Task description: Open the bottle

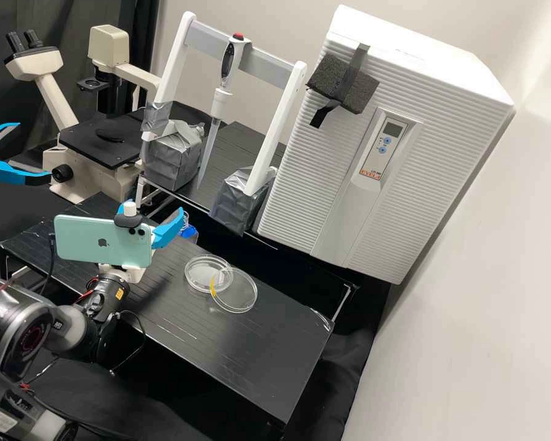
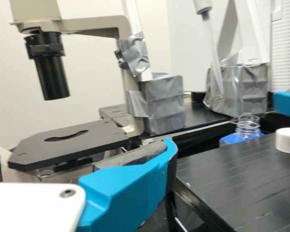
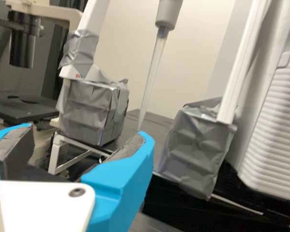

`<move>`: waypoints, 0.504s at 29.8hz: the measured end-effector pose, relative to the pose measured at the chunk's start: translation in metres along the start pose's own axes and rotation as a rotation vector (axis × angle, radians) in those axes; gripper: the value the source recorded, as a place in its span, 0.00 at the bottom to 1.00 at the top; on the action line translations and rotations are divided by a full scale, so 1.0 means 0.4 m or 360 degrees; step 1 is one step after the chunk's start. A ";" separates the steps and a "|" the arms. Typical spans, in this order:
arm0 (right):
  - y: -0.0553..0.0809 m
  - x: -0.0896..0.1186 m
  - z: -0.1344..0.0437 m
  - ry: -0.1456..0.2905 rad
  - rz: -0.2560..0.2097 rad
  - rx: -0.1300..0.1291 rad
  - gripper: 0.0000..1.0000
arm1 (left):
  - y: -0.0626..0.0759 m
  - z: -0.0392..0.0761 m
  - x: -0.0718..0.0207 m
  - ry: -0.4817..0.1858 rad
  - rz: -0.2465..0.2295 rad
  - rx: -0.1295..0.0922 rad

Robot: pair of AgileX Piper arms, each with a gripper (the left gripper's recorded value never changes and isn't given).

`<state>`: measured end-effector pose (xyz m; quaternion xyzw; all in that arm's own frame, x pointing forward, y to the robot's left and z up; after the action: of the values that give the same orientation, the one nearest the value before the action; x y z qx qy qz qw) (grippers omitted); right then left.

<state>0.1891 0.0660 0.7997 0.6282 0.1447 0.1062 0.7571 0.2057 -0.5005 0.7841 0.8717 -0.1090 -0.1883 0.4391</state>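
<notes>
A clear bottle (image 2: 247, 126) with a blue label stands just behind the black bench's (image 1: 251, 361) back edge, its threaded neck uncapped. In the high view the bottle (image 1: 190, 233) peeks out beside a blue finger. A white knob sits on the dark clamp just above the mint phone. My right gripper (image 1: 151, 212) hovers over the bench, open, with nothing between its fingers (image 3: 121, 174). My left gripper (image 1: 33, 151) hangs open at the far left by the microscope, and one of its fingers (image 2: 135, 179) fills the foreground.
A microscope (image 1: 73, 141) stands at the back left. A pipette (image 1: 223, 79) hangs on a white stand with taped feet (image 1: 171, 153). A large white machine (image 1: 386, 141) is at the right. Two petri dishes (image 1: 221, 283) lie mid-bench.
</notes>
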 end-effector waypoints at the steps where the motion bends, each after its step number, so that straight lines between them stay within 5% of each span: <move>1: 0.002 -0.005 0.002 -0.0004 0.0009 0.0008 1.00 | 0.001 -0.001 0.001 0.0013 0.0006 0.0014; 7: 0.010 -0.009 0.013 -0.0036 0.0036 0.0016 1.00 | -0.002 0.007 -0.002 0.0003 0.0010 0.0059; 15: 0.011 -0.009 0.014 -0.0040 0.0039 0.0015 1.00 | 0.011 0.018 -0.009 0.0016 0.0156 0.0164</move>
<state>0.1878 0.0605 0.8052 0.6347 0.1279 0.1067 0.7546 0.1995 -0.5069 0.7845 0.8877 -0.1589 -0.1562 0.4028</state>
